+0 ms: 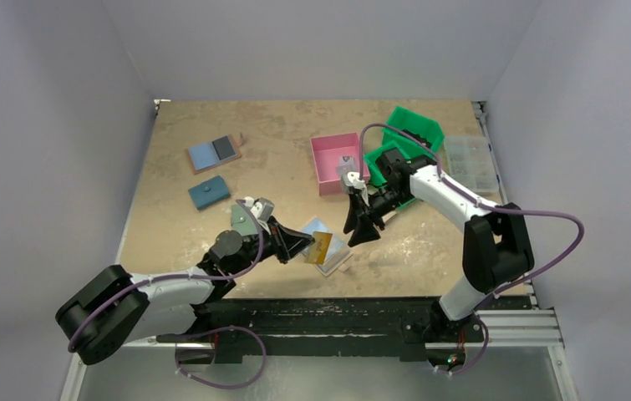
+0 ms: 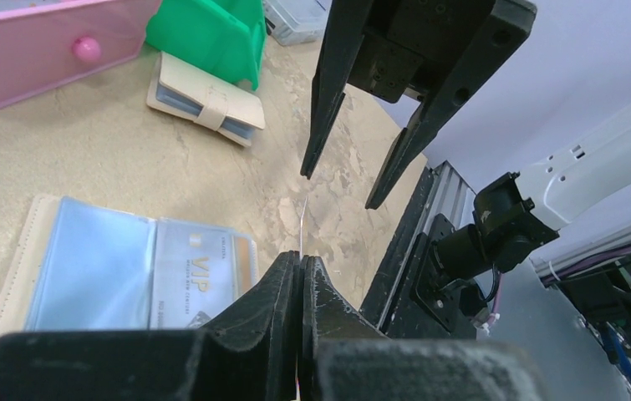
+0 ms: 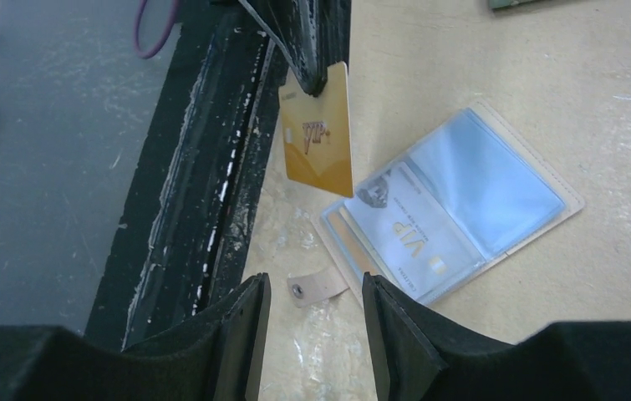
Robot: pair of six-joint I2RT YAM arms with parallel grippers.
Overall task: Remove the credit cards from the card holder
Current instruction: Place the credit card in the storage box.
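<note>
- Left hand [image 1: 310, 247]: fingers pressed together on one edge of a gold-yellow credit card [image 3: 320, 138]. The card is lifted off the tabletop [image 1: 278, 150] and hangs over the near end of the card holder.
- The card face reads "VIP". In the left wrist view it is edge-on, showing only as a thin line [image 2: 304, 221].
- Card holder [image 3: 462, 200]: lying open and flat on the tabletop near the front edge, between the two hands. Its clear blue sleeves face up and its snap tab [image 3: 316, 286] is folded out flat beside it.
- A second credit card [image 3: 408, 234], pale and also marked "VIP", sits in the sleeve nearest the tab.
- Right hand [image 1: 360, 234]: jaws about half open and gripping nothing. It hovers just beside the holder with its fingertips pointed toward the raised card, and there is a gap between it and the card.
- Farther back on the tabletop: a pink drawer box [image 1: 337, 163], green bins [image 1: 412, 134], and a clear compartment box [image 1: 472, 159].
- A closed beige holder with a strap [image 2: 207, 104] lies by the green bin.
- Far left: another open holder [image 1: 214, 153] and a teal pouch [image 1: 209, 192], both well apart from the hands.
</note>
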